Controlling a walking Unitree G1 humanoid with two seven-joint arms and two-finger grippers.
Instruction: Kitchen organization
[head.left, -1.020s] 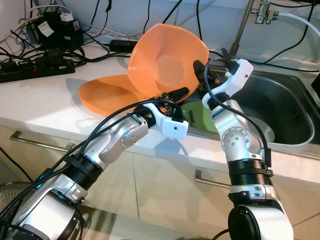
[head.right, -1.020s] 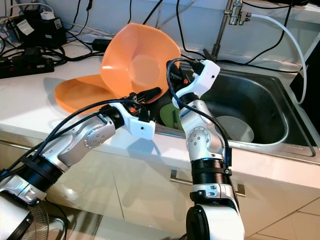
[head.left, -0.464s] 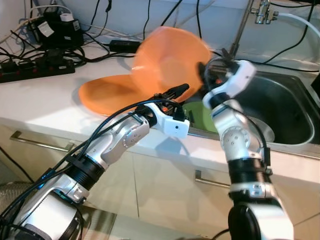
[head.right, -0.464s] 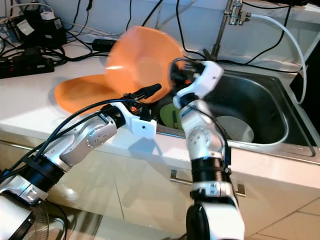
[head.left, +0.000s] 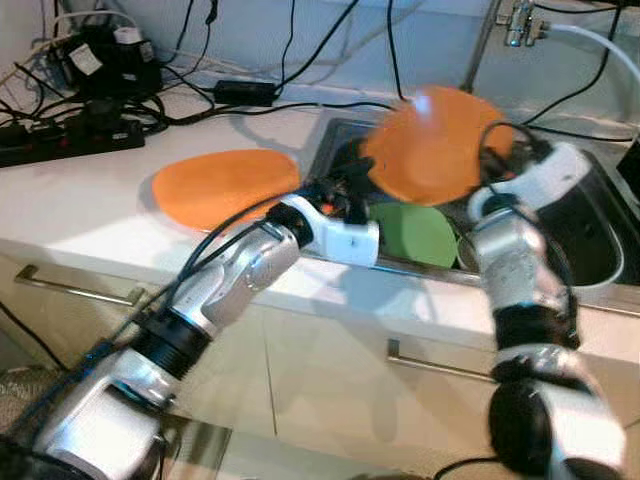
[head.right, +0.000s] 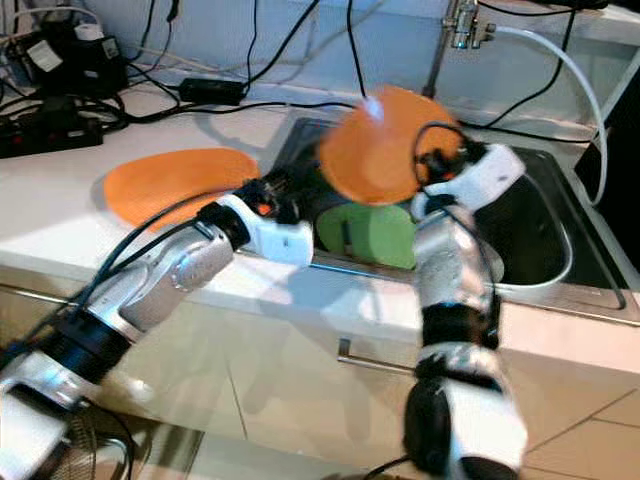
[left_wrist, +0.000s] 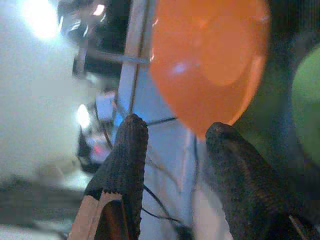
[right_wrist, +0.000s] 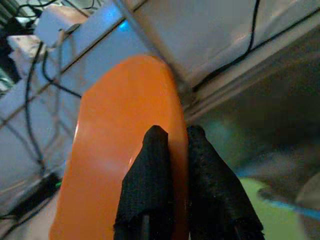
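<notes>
Above the sink (head.left: 590, 262), right hand (right_wrist: 172, 150) pinches the orange bowl (head.left: 428, 145) rim; left hand (left_wrist: 175, 155) spread, empty.

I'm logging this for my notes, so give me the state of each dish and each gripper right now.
Orange bowl: held up on edge above the sink.
Orange plate: lying flat on the counter.
Green plate: leaning in the sink.
Right gripper: pinching the bowl's rim.
Left gripper: open, empty.
</notes>
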